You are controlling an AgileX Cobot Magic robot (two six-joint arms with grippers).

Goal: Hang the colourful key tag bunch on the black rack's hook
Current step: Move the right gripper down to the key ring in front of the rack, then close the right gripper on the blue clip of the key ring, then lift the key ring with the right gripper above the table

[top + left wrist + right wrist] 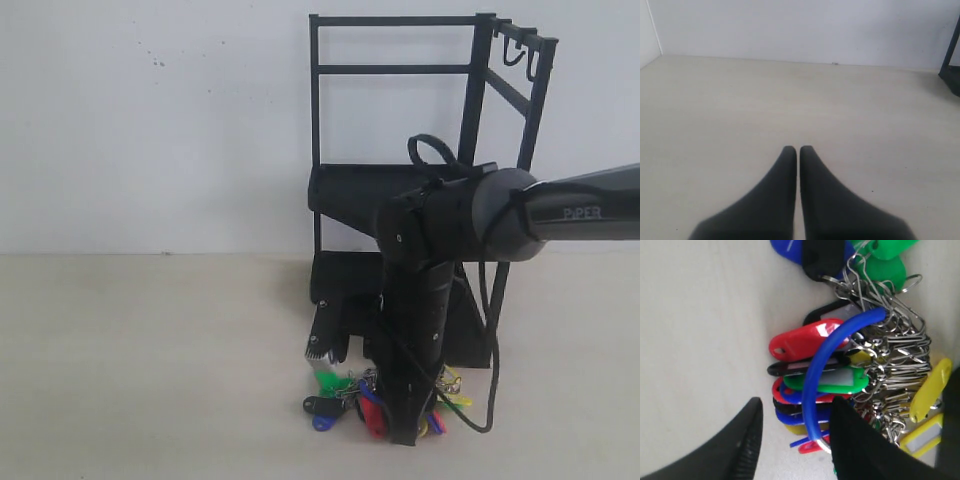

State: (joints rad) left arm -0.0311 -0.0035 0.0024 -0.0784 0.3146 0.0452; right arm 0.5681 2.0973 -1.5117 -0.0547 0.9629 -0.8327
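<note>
The colourful key tag bunch [345, 395] lies on the table in front of the black rack [420, 180]. In the right wrist view the bunch [840, 380] shows its tags, metal chains and big blue-sleeved ring [815, 375]. My right gripper [795, 407] is open and lowered over the bunch, its two black fingers on either side of the blue ring's lower arc. In the exterior view the right arm hides much of the bunch. The rack's hooks [517, 52] hang from its top right rail. My left gripper [798, 149] is shut on nothing over bare table.
The rack stands against a white wall, and its foot [952, 75] shows at the edge of the left wrist view. A black cable [487, 400] loops down beside the right arm. The pale tabletop [150, 360] stretches out to the left.
</note>
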